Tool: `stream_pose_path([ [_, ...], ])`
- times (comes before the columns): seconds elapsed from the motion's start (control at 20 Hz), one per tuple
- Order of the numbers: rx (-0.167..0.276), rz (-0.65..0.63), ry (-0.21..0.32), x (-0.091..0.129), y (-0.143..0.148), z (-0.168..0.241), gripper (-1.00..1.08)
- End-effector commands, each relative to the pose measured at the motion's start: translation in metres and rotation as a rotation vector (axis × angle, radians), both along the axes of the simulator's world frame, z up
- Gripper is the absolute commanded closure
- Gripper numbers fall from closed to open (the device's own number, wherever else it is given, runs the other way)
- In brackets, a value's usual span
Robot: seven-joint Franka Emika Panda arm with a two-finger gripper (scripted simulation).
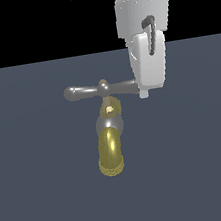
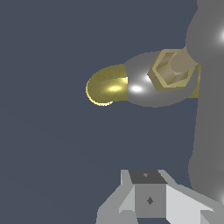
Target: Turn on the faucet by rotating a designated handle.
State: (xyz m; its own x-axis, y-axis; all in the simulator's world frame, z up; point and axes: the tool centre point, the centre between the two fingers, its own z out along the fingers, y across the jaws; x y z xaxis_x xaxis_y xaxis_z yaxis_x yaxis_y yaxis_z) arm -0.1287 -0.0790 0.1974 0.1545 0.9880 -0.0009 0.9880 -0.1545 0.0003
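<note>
The faucet (image 1: pixel 110 150) lies on the dark grey floor, its gold ribbed spout pointing toward the exterior camera. Its grey T-crossbar handle (image 1: pixel 87 91) runs level across the top of the brass stem. My gripper (image 1: pixel 144 94) hangs down at the tip of the handle's arm on the exterior view's right, touching or nearly touching it. In the wrist view the fingers (image 2: pixel 148 194) appear together as one block, shut on nothing. The handle (image 2: pixel 205 109) is a blurred grey bar close beside them, with the gold spout (image 2: pixel 107 85) and brass nut (image 2: pixel 170 70) beyond.
The flat dark grey floor (image 1: pixel 46 203) spreads all round the faucet. The white arm and hand (image 1: pixel 143 16) come down from above at the exterior view's right.
</note>
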Motion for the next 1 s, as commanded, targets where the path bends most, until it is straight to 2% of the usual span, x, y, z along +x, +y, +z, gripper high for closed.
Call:
stream_pose_path([
  [0.0, 0.0, 0.0, 0.0, 0.006, -0.002, 0.0, 1.08],
  [0.95, 0.001, 0.001, 0.0, 0.055, -0.016, 0.0, 1.08],
])
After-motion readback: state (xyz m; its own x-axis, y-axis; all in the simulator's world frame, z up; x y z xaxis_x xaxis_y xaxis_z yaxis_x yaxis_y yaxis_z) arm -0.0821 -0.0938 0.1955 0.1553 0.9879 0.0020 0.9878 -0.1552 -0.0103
